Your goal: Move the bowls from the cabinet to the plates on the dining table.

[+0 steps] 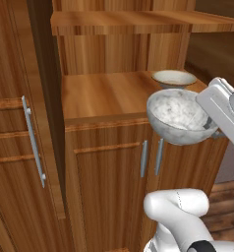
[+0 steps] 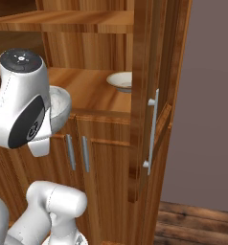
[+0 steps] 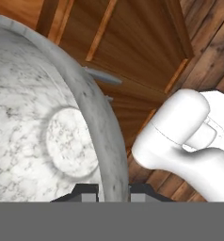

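The marbled bowl (image 1: 180,117) is held in the air in front of the cabinet (image 1: 104,162), clear of the shelf (image 1: 102,96) and level with the shelf's front edge, above the two closed lower doors. It is tilted, so that its opening faces partly toward the left base camera. The hand (image 3: 113,190) is closed narrowly on the bowl's rim: in the hand view one fingertip (image 3: 88,192) sits inside the wall and the other outside it, with the rim between them. In the left base view the hand's white body covers the bowl's right edge. The beige bowl (image 1: 174,78) stands upright on the shelf, toward its back right corner, behind the marbled bowl and apart from it. A second wooden shelf (image 1: 138,19) runs above. The two lower doors carry slim grey bar handles (image 1: 151,157) side by side. The upper doors stand open; the right one (image 2: 149,95) carries a long vertical grey handle. Dark wooden floorboards (image 2: 197,222) lie to the right of the cabinet.
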Controlling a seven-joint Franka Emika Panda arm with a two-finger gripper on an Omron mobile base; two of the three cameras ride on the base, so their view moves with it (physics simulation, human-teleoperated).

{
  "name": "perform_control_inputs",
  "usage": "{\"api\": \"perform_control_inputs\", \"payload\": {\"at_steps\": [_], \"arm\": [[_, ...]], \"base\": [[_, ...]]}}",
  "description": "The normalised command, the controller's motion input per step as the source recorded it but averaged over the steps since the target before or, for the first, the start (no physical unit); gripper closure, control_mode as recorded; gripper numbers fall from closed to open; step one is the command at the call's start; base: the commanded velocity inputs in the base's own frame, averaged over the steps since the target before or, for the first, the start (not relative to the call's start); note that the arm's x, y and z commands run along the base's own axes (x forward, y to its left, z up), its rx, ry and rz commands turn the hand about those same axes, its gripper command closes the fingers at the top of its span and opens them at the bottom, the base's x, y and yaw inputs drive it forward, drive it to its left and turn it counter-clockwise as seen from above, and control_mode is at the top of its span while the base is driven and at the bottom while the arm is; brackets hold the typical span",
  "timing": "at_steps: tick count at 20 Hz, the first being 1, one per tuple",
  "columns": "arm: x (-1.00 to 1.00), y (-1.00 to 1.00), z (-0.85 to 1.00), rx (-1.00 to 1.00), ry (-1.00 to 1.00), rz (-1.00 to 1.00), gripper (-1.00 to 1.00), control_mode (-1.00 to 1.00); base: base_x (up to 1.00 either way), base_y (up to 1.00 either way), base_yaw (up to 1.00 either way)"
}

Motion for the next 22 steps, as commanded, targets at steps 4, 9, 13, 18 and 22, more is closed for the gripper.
{"api": "perform_control_inputs", "payload": {"at_steps": [4, 9, 13, 18, 22], "arm": [[0.0, 0.0, 0.0, 0.0, 0.0, 0.0, 1.0, -1.0], [0.0, 0.0, 0.0, 0.0, 0.0, 0.0, 1.0, -1.0], [0.0, 0.0, 0.0, 0.0, 0.0, 0.0, 1.0, -1.0], [0.0, 0.0, 0.0, 0.0, 0.0, 0.0, 1.0, -1.0], [0.0, 0.0, 0.0, 0.0, 0.0, 0.0, 1.0, -1.0]], "base": [[0.0, 0.0, 0.0], [0.0, 0.0, 0.0], [0.0, 0.0, 0.0], [0.0, 0.0, 0.0], [0.0, 0.0, 0.0]]}}
